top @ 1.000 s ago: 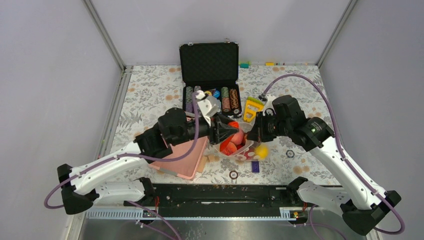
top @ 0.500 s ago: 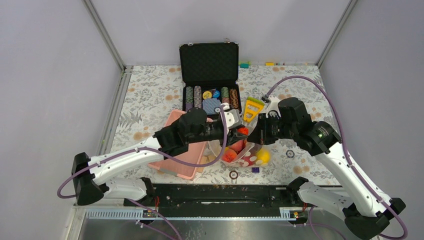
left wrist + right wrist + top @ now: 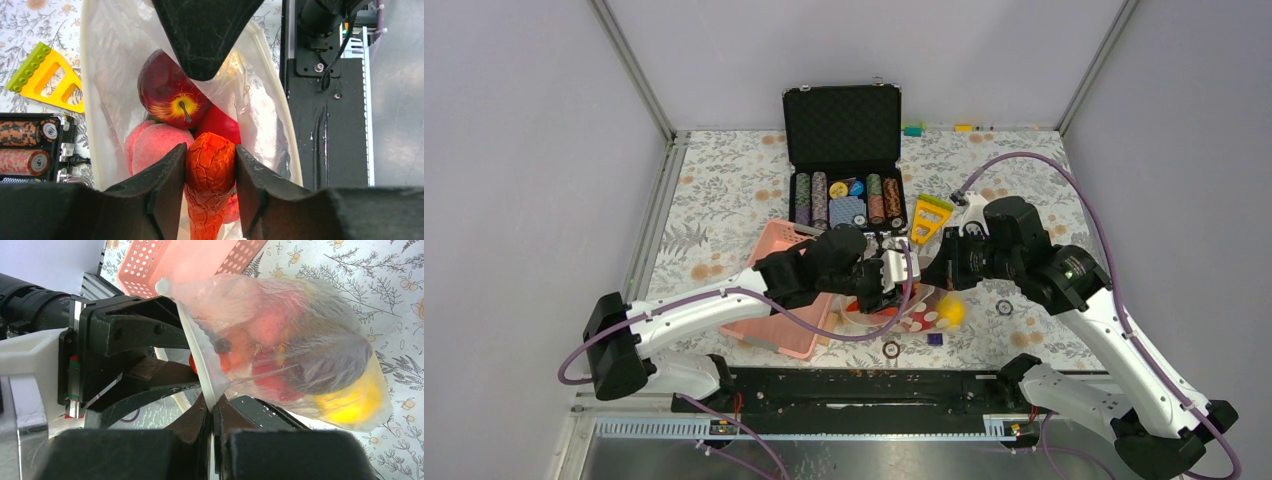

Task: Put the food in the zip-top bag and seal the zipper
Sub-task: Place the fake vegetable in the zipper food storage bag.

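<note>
Orange toy vegetable (image 3: 210,172) clamped in the left gripper (image 3: 210,149) at the mouth of the zip-top bag (image 3: 107,65), its rim pinched by the right gripper (image 3: 211,412); apple (image 3: 167,92) and peach (image 3: 157,145) lie inside.

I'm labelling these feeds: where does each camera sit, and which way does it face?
Top: fixed above and behind, looking down on the table; left arm and right arm show.
Left wrist: looks along the left gripper, shut on a carrot, into the bag.
Right wrist: looks along the right gripper, pinching the bag's rim.
Both wrist views share the bag.
</note>
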Controlling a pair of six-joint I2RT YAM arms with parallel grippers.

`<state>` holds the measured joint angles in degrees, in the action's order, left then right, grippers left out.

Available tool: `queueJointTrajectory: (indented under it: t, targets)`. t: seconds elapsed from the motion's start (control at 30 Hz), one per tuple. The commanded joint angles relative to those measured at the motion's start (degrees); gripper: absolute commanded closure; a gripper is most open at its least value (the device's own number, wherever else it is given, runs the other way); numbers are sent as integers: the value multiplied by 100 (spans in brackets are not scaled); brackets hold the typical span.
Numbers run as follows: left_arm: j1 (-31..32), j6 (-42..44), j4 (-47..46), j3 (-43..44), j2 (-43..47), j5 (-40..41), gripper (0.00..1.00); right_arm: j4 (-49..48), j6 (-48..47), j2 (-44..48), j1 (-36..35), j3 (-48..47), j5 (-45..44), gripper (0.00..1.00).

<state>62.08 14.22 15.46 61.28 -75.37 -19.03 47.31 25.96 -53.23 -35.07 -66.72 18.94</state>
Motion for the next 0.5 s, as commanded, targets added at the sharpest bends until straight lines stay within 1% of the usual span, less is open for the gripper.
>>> queueJointTrajectory:
  t: [0.0, 0.07, 0.1, 0.27, 0.4, 0.47]
  targets:
    - [14, 175, 147, 417, 59, -390, 48, -165, 36, 56, 37, -87, 10, 100]
    - [15, 110, 143, 469, 131, -480, 6, -161, 34, 67, 41, -78, -24, 100]
    - [14, 45, 105, 480, 179, -474, 2, -166, 40, 67, 36, -78, -43, 100]
    - [14, -528, -266, 482, 592, -138, 1, -166, 32, -26, 49, -70, -17, 100]
    - [15, -702, -694, -24, 1189, 215, 1, -154, -26, -47, 132, -74, 72, 100]
    - [-15, -650, -644, -377, 1670, 252, 1, -158, -56, -32, 204, -56, 98, 100]
